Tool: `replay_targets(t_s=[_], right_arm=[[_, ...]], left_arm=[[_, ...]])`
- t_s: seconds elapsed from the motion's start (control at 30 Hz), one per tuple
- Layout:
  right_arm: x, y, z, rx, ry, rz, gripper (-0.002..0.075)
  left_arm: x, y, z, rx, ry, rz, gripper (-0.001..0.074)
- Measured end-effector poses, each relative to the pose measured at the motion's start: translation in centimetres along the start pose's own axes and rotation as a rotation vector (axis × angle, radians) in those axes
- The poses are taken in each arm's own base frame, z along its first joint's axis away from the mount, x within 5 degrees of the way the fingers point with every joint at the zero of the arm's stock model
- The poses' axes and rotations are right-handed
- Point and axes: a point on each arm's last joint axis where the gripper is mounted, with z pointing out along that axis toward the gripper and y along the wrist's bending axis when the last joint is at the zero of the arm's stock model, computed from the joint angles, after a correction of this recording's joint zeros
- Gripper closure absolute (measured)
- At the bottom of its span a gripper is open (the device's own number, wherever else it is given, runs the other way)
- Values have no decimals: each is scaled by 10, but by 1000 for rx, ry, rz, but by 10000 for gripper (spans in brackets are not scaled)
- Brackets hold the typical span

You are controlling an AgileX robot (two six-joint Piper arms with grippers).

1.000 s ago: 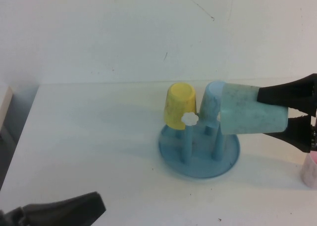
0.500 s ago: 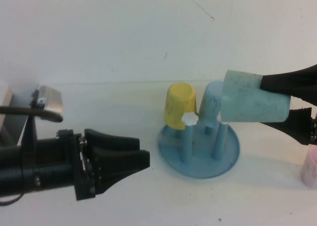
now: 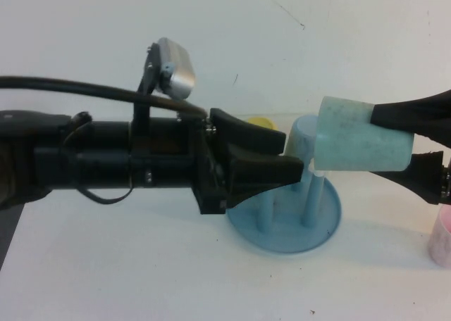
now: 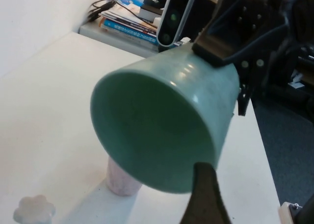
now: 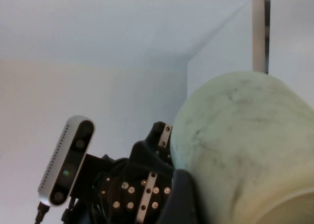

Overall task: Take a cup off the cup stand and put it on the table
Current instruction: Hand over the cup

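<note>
My right gripper is shut on the pale mint-green cup. It holds the cup on its side in the air, above the right part of the blue cup stand, clear of the pegs. The cup fills the lower right of the right wrist view. Its open mouth faces the left wrist view. My left gripper is open and empty. It reaches across from the left to the stand, just left of the cup. One of its fingers shows below the cup's mouth.
A light blue cup sits upside down on a peg. A yellow cup is mostly hidden behind my left gripper. A pink cup stands on the white table at the right edge.
My left arm has swung in from the lower left and up to the stand, covering the yellow cup. The right gripper with the mint-green cup has barely moved.
</note>
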Motion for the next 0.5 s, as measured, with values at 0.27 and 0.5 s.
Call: replay_targets(t_s=[0.27,0.5], right_arm=[[0,0,0,0,0,0,143],[0,0,0,-2,-1,-19,143]], left_arm=[[-6,22,32,39,22,-17,299],[-6,34,58,86,40,-61,299]])
